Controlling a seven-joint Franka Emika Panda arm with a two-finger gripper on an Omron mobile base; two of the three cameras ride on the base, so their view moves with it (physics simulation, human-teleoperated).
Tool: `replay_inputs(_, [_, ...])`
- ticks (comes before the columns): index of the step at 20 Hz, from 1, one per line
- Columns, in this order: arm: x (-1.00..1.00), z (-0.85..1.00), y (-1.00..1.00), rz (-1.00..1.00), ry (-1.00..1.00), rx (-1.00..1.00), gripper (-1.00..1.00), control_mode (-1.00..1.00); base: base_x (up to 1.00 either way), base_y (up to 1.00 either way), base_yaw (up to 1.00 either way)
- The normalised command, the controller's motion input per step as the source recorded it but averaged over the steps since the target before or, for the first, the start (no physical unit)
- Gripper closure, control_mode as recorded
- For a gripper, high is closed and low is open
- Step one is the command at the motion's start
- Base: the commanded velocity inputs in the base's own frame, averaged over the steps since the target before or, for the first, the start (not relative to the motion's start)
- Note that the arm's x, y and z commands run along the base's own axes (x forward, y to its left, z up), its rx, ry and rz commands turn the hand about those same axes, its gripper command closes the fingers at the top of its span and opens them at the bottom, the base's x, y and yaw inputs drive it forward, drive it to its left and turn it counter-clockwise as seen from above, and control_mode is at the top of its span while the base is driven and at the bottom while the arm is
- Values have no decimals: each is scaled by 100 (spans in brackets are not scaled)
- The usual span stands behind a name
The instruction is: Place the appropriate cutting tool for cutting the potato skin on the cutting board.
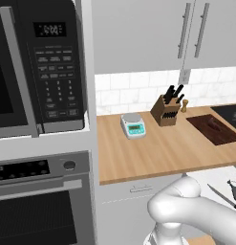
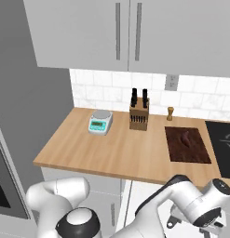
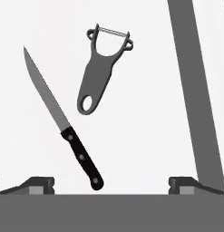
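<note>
A: Peeler (image 3: 103,68), grey, lies flat on a white surface, just beside the knife (image 3: 63,122), not touching it. Gripper (image 3: 111,183)?

B: Above both, jaws spread wide, nothing between them.

A: Cutting board (image 2: 187,144)?

B: On the wooden counter (image 2: 116,151), right of the knife block (image 2: 138,114). Potato (image 2: 186,137) sits on it. Scale (image 2: 100,122) left of the block.

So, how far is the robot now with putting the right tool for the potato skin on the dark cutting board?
Nothing looks done yet: the dark reddish-brown cutting board holds just the small brown potato. In hand: the gripper, jaws wide apart and empty, looks at a grey Y-shaped peeler lying beside a black-handled knife on a white surface. Left: close on the peeler, lift it, carry it to the board.
</note>
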Motion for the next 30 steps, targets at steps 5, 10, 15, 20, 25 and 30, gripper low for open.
replay_inputs(5, [17, -26, 21, -13, 0, -1, -100, -100, 0, 0, 0])
replay_inputs(10, [42, 0, 5, -11, 0, 0, -100, -100, 0, 0, 0])
replay_inputs(15, [21, -28, 6, -4, 0, 0, -100, -100, 0, 0, 0])
replay_inputs(20, [12, -37, 18, 0, 0, 0, -100, -100, 0, 0, 0])
replay_inputs(25, [13, -30, 20, 0, 0, -4, -100, -100, 0, 0, 0])
replay_inputs(30, [15, -32, 5, -1, 1, -5, -100, -100, 0, 0, 0])
